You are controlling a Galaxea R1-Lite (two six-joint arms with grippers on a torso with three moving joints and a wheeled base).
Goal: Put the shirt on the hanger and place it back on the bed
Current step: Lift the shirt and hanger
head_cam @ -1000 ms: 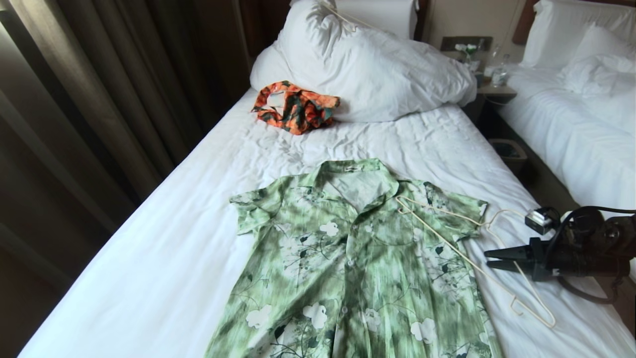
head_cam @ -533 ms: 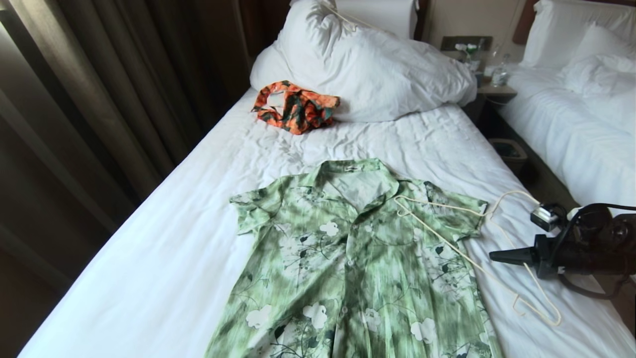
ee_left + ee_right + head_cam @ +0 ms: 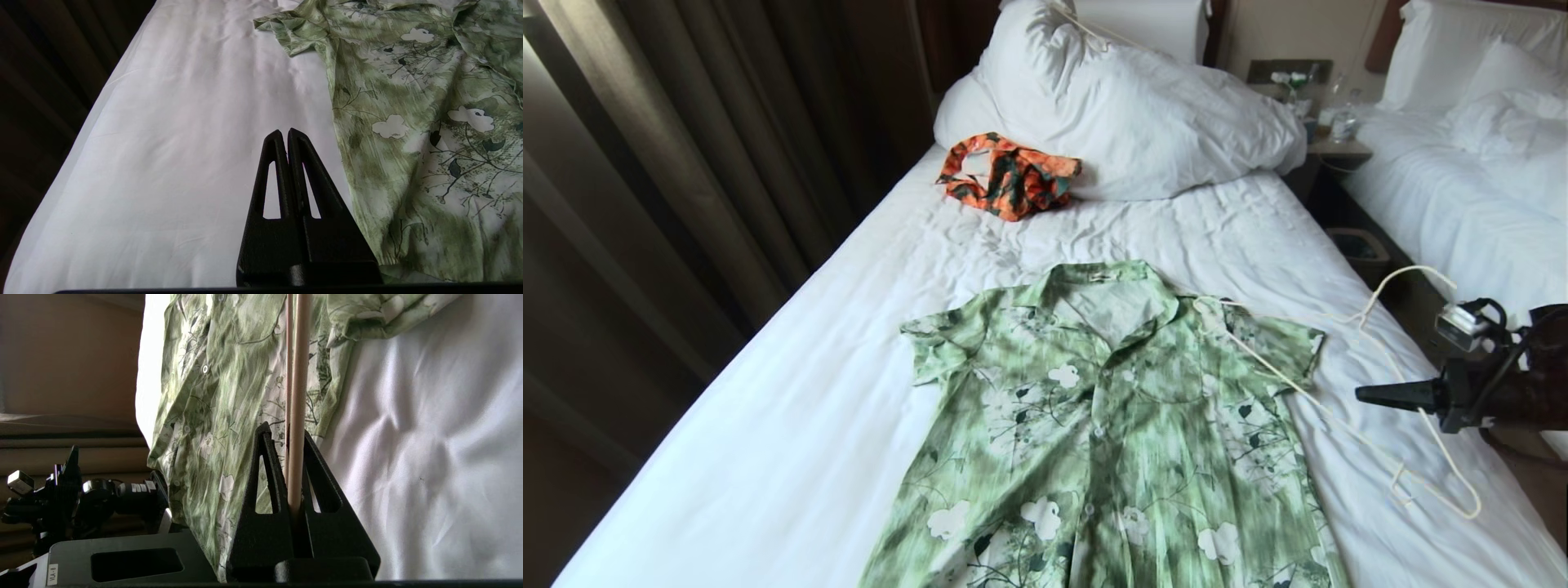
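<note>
Cream wire hanger (image 3: 1347,425) clamped in right claw (image 3: 1364,396) overlaps shirt (image 3: 1111,425); left claw (image 3: 284,132) together.

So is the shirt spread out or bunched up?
Spread out: the shirt lies flat on the bed, front up, collar open, both sleeves out.

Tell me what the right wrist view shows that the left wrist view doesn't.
Only the right wrist view shows the right pincer shut on the hanger, whose cream wire runs up over the shirt. The left wrist view shows the left pincer shut and empty over the bare sheet beside the shirt's sleeve. Both show the green floral shirt lying on the bed.
</note>
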